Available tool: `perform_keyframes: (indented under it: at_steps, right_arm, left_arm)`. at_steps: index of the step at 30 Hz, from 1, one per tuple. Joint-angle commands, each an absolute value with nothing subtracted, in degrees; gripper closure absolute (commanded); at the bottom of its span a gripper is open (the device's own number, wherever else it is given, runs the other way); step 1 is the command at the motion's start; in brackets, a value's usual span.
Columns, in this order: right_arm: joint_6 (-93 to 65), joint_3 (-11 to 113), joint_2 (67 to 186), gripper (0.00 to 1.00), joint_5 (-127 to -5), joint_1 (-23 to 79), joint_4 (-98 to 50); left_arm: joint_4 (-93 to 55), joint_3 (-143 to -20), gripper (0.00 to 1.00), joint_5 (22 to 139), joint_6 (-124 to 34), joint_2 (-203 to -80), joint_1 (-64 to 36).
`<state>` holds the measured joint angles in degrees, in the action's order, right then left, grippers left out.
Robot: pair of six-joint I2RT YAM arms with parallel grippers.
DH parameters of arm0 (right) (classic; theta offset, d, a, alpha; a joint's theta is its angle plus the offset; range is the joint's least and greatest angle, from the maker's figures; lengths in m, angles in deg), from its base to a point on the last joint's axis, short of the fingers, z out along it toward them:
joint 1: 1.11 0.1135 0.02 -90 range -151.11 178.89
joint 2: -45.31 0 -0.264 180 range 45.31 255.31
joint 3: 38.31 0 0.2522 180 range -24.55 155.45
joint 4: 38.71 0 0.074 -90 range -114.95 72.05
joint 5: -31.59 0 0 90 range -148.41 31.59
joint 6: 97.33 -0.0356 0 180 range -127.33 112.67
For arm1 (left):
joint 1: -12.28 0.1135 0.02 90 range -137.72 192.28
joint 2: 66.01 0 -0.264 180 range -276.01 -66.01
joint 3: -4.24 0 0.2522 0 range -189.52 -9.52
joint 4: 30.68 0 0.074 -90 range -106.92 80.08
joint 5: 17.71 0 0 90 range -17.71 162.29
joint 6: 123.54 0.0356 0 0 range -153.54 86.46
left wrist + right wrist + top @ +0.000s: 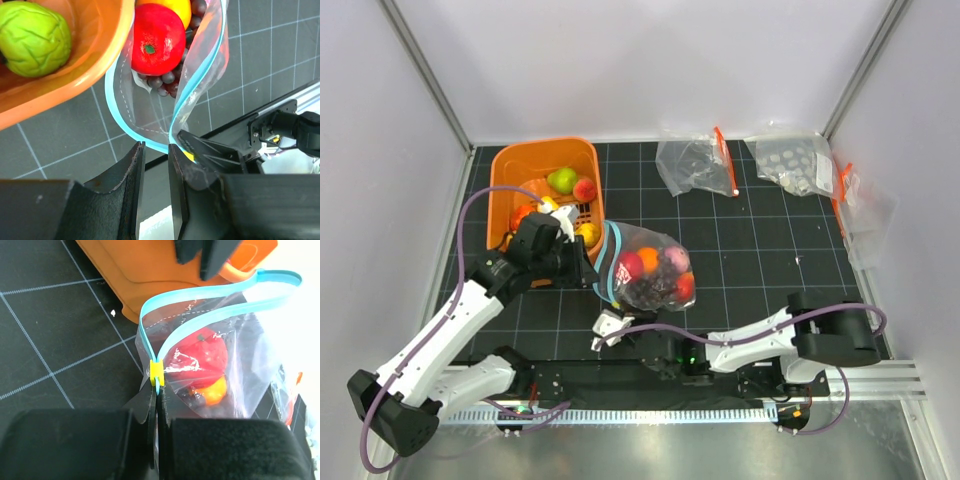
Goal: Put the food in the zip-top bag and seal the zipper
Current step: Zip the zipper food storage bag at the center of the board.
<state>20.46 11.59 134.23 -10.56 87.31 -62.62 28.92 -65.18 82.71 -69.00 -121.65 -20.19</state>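
Note:
The zip-top bag [650, 268] lies mid-table beside the orange basket [510, 170], with red, orange and purple-grape food inside. Its teal zipper [200, 295] stands open in a loop. My right gripper [610, 326] is shut on the zipper's near end [157, 390], just below a yellow slider [156, 372]. My left gripper [156, 150] is open, its tips just short of the zipper [125, 127] toward the near end of the mouth, nothing between them. A red fruit [152, 37] and grapes [165, 82] show through the bag. More food [570, 183] sits in the basket.
The basket's rim [95, 65] holds a green fruit [30, 37] and is close to my left gripper. Clear bags with orange-red strips lie at the back [695, 165], [798, 160] and at the right wall [860, 205]. White walls enclose the mat.

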Motion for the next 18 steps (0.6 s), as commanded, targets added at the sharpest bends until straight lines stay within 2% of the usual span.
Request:
perform_keyframes:
  at_steps: [1,8,18]
  right_arm:
    - [14.7,12.3,127.9,0.99,-10.2,87.4,-61.2]
    - [7.4,13.3,117.6,0.99,-14.4,87.3,-46.0]
    - [0.5,13.3,106.8,0.99,-15.3,87.3,-33.9]
  left_arm:
    - [28.4,-66.2,0.71,86.0,-68.1,-121.3,-19.8]
    - [29.0,-66.8,0.69,86.8,-66.9,-121.0,-19.8]
    - [28.2,-67.6,0.64,88.3,-65.5,-120.1,-19.9]
